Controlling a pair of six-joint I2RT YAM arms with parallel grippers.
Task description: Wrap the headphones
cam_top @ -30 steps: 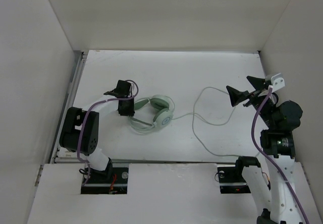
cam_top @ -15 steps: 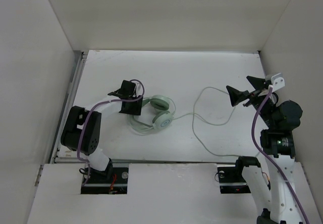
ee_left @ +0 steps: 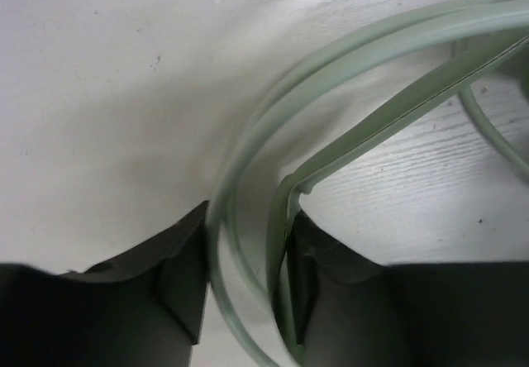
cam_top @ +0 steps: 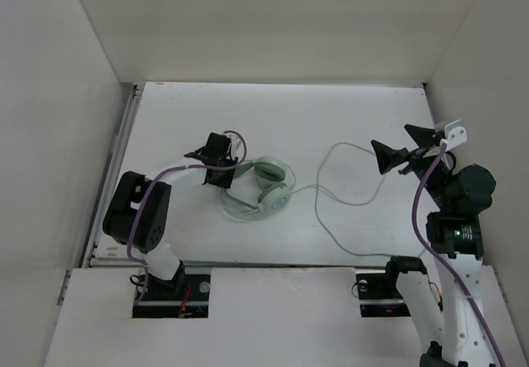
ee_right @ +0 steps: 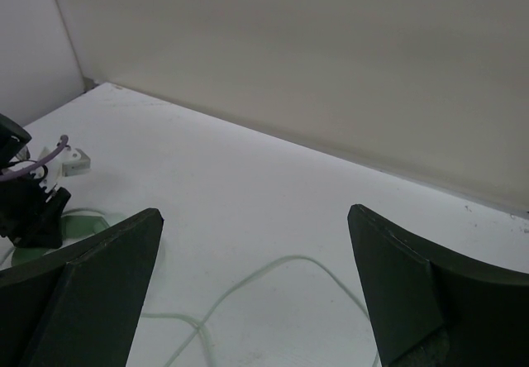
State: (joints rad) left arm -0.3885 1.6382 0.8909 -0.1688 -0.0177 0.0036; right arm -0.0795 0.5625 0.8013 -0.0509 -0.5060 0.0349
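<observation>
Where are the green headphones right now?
Top view: the headphones lie on the white table, left of its middle, their headband between the left arm's fingers.

The left arm (cam_top: 178,174) lies stretched low over the desk (cam_top: 331,119), and the left jaws are around the band of the headphones (cam_top: 269,170) at their left side. Well right of the headphones, the right arm (cam_top: 459,189) stands raised, the right jaws spread wide.

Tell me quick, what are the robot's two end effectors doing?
Left end effector: around the headphones band, grip cannot be told.
Right end effector: open, holding nothing.
</observation>
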